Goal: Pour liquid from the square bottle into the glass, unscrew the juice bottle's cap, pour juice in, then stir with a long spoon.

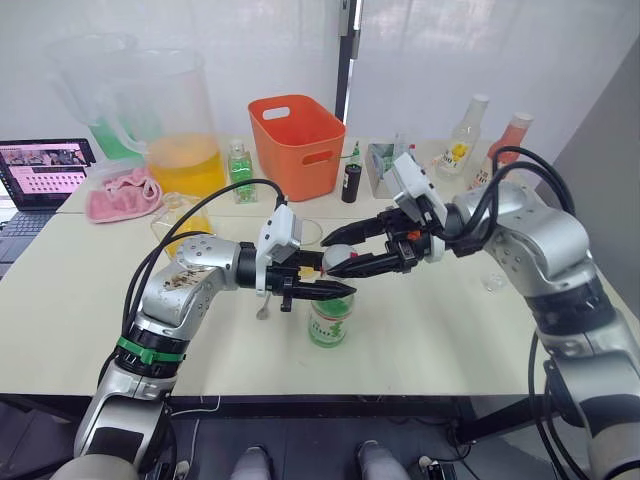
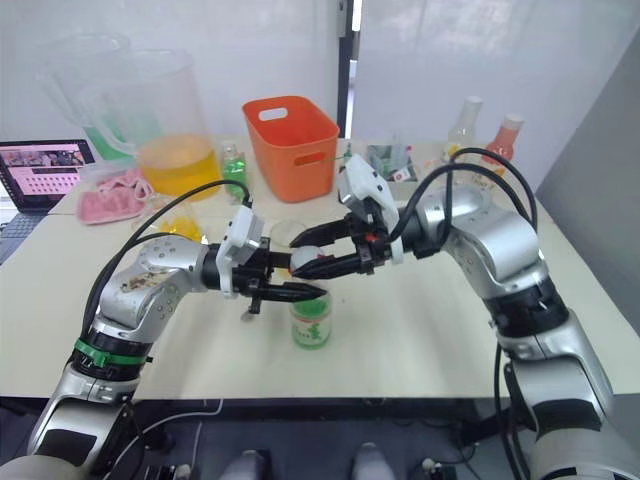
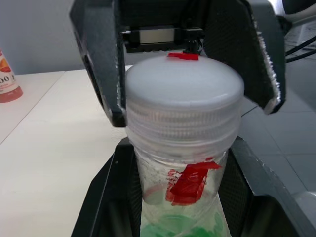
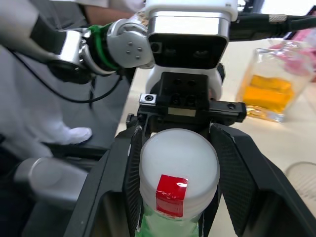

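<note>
Holding the juice bottle (image 1: 330, 318) upright near the counter's (image 1: 430, 330) front edge: the left gripper (image 1: 318, 290) has its jaws clamped on the neck just under the cap (image 3: 183, 101). The right gripper (image 1: 352, 248) meets it from the opposite side, jaws apart, one finger either side of the cap; from the right wrist view I can't tell whether the pads touch it yet.

Handling call: thin clear plastic, so probably light and squashy in the body. The neck is the stiff part, and the left grip sits in the right place. The cap has fine ribs round its skirt, so bite there, not on the smooth domed top. Red tape marks show on the cap and the neck, apparently reference marks for rotation. Expect the bottle to try to spin with the cap if the neck clamp is weak.

Farther back on the left, the square bottle (image 1: 186, 222) with yellow liquid stands upright. The glass (image 1: 303, 235) stands behind the grippers, mostly hidden. Beyond that: orange bin (image 1: 297, 143), big jug (image 1: 175, 125), pink cloth (image 1: 122, 194), laptop (image 1: 42, 172).
</note>
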You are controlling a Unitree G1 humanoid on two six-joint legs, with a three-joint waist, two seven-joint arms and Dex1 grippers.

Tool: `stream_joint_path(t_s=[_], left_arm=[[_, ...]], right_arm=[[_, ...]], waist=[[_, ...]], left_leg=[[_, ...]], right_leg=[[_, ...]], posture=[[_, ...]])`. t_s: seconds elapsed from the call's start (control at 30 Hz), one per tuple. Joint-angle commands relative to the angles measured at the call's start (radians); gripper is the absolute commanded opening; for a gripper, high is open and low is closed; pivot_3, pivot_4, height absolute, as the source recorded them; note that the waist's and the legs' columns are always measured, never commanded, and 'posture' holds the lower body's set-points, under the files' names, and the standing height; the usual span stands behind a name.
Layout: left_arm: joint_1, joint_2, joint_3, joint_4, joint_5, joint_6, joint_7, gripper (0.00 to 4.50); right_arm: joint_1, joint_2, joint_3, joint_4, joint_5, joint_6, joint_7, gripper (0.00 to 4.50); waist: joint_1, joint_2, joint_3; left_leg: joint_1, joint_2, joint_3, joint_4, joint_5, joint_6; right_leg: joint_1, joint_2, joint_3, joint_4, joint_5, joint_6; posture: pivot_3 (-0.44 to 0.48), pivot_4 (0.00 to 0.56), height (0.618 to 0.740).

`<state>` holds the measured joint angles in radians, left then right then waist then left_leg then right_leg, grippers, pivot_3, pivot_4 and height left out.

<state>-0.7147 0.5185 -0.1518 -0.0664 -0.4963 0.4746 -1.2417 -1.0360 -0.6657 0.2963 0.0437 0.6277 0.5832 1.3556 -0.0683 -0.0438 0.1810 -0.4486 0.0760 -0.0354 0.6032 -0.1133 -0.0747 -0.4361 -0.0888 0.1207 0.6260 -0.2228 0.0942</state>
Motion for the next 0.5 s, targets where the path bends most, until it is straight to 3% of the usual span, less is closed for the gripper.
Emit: stream_joint_path(t_s=[0.03, 0.13, 0.17, 0.4, 0.5], left_arm=[[0.002, -0.001, 0.014, -0.055, -0.029, 0.024, 0.013, 1.51], [0.01, 0.001, 0.015, -0.06, -0.03, 0.029, 0.02, 1.5], [0.012, 0.003, 0.016, -0.061, -0.031, 0.031, 0.022, 1.5], [0.012, -0.005, 0.014, -0.055, -0.03, 0.032, 0.037, 1.5], [0.007, -0.009, 0.018, -0.042, -0.028, 0.027, 0.04, 1.5]], right_arm=[[-0.056, 0.031, 0.016, 0.137, -0.062, -0.058, 0.123, 1.67], [-0.086, 0.046, 0.003, 0.183, -0.087, -0.071, 0.165, 1.67], [-0.093, 0.049, -0.009, 0.175, -0.085, -0.062, 0.166, 2.47], [-0.079, 0.007, -0.114, -0.01, -0.022, 0.064, 0.093, 4.5], [-0.041, -0.021, -0.174, -0.096, 0.005, 0.128, 0.03, 4.5]], waist=[[-0.001, 0.0, 0.0], [0.001, 0.0, 0.0], [0.001, 0.0, 0.0], [0.005, 0.001, 0.001], [0.009, 0.001, 0.001]], left_leg=[[0.0, 0.0, 0.0, 0.0, 0.0, 0.0], [-0.001, 0.0, 0.0, 0.0, 0.0, 0.0], [-0.001, 0.0, 0.0, 0.0, 0.0, 0.0], [-0.004, 0.0, -0.001, 0.001, 0.0, 0.0], [-0.004, 0.0, -0.001, 0.001, 0.0, 0.0]], right_leg=[[0.0, 0.0, 0.0, 0.0, 0.0, 0.0], [-0.001, 0.0, 0.0, 0.001, 0.0, 0.001], [-0.001, 0.0, 0.0, 0.002, -0.001, 0.001], [-0.005, 0.0, 0.0, 0.003, 0.0, 0.002], [-0.004, 0.0, 0.0, 0.003, -0.001, 0.002]], posture=[[0.0, 0.15, 0.717], [0.0, 0.15, 0.717], [0.0, 0.15, 0.717], [0.0, 0.15, 0.717], [0.0, 0.15, 0.717]])
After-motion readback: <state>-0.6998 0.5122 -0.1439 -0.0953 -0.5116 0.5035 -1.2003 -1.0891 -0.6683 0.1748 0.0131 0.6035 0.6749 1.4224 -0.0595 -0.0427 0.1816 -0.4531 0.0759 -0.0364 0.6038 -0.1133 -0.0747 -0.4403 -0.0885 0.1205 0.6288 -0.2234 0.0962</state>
